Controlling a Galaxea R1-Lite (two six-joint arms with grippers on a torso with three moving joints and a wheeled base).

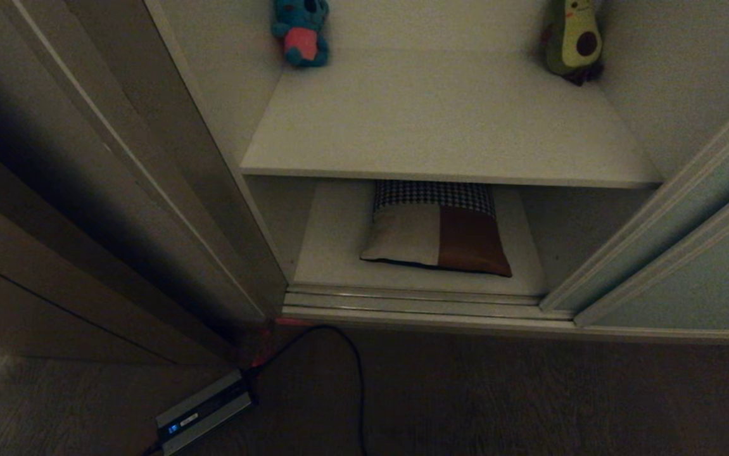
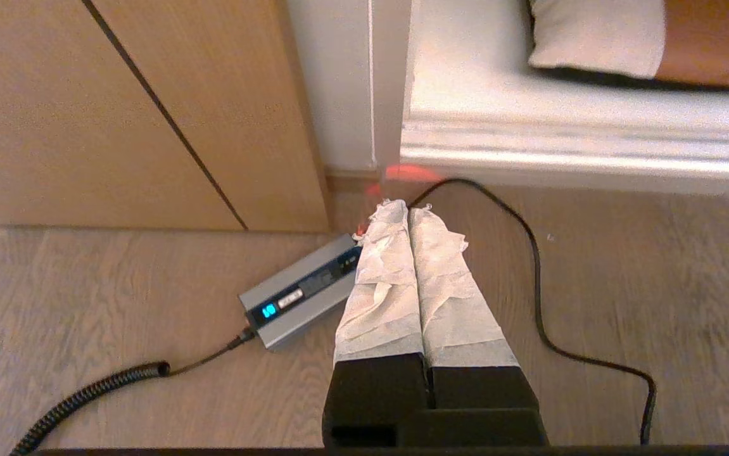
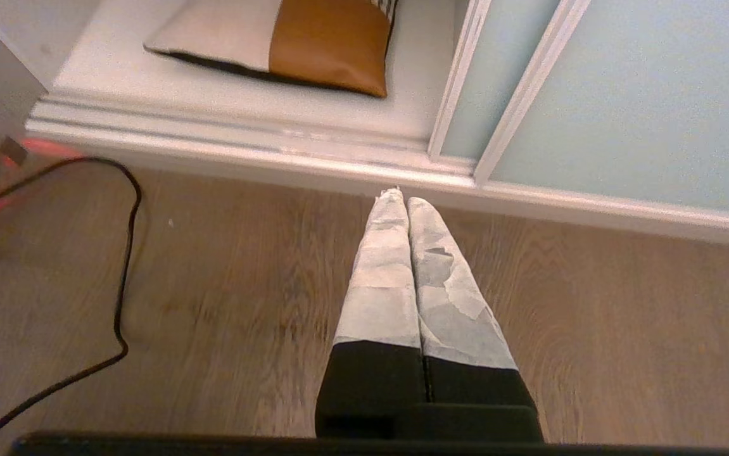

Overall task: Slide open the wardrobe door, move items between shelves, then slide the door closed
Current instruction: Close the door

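The pale grey-green sliding wardrobe door [image 1: 693,266] [image 3: 643,88] stands slid to the right, leaving the wardrobe open. On the bottom shelf [image 1: 332,247] lies the cushion [image 1: 437,231] [image 3: 288,38] [image 2: 624,38]. The upper shelf [image 1: 440,126] carries the teal koala plush [image 1: 301,31] at the back left and the avocado plush [image 1: 573,41] at the back right. My left gripper [image 2: 407,206] hangs shut and empty over the floor. My right gripper [image 3: 400,199] is shut and empty too, just short of the floor track [image 3: 263,142]. Neither arm shows in the head view.
A grey power adapter [image 1: 202,411] [image 2: 301,291] with a lit blue display lies on the wooden floor, with a black cable [image 1: 354,380] [image 2: 538,297] looping in front of the wardrobe. Brown wooden panelling [image 1: 54,209] [image 2: 117,107] stands to the left.
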